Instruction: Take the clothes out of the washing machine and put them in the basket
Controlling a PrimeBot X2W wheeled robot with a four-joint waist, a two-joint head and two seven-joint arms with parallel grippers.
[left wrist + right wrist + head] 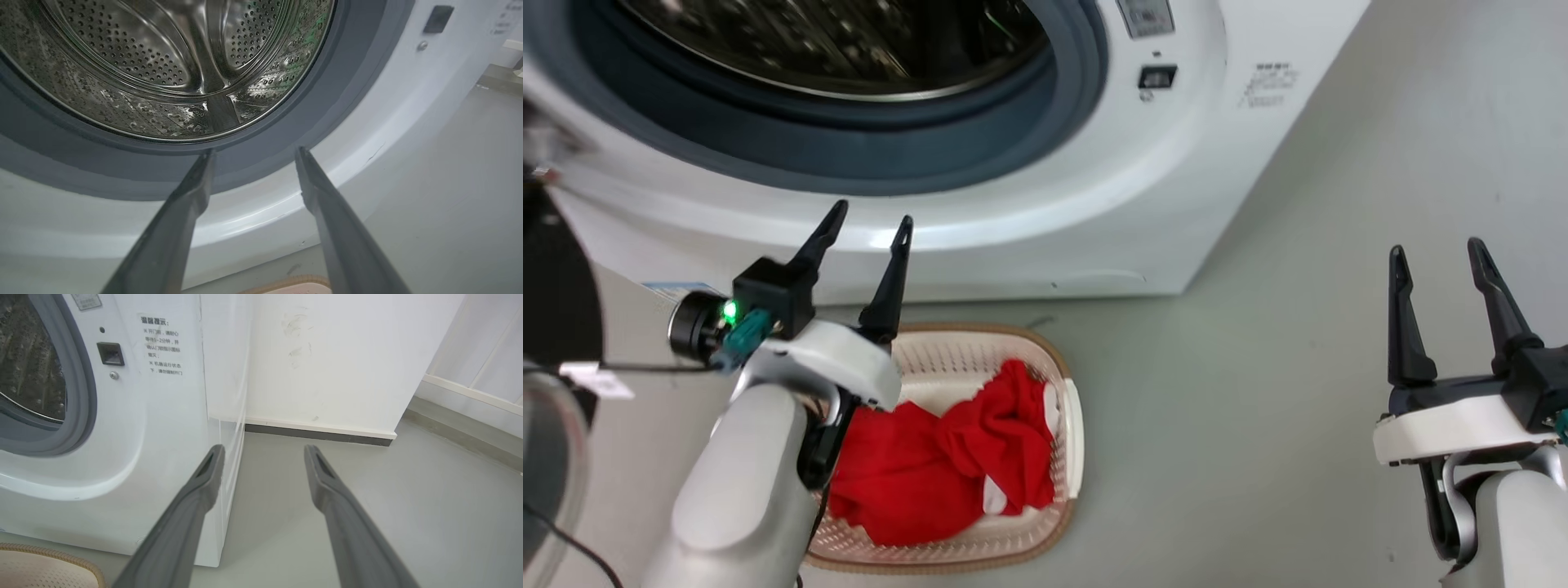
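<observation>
**Left gripper (870, 216) empty above basket (1072, 425); drum (163, 81) shows no red**

Left gripper: fingers spread, nothing between them. It hangs over the end of the basket nearest the machine, tips aimed at the grey door ring (282, 139) of the washing machine (1094, 204).

Right gripper (1436, 247): also spread and empty, well off to the right over bare floor (1258, 392).

Clothes (947, 457): red heap lying inside the basket, a bit of white showing at its right edge. Can't tell from the heap how many garments there are. The basket sits on the floor just in front of the machine.

Left wrist view: perforated steel with no fabric in the part seen; the upper drum is cut off.

Reading: the drop-off step looks finished, and the task is likely at its end. The next move, if any, calls for a look deeper into the drum to confirm nothing is left, then drawing both arms clear of the basket.
</observation>
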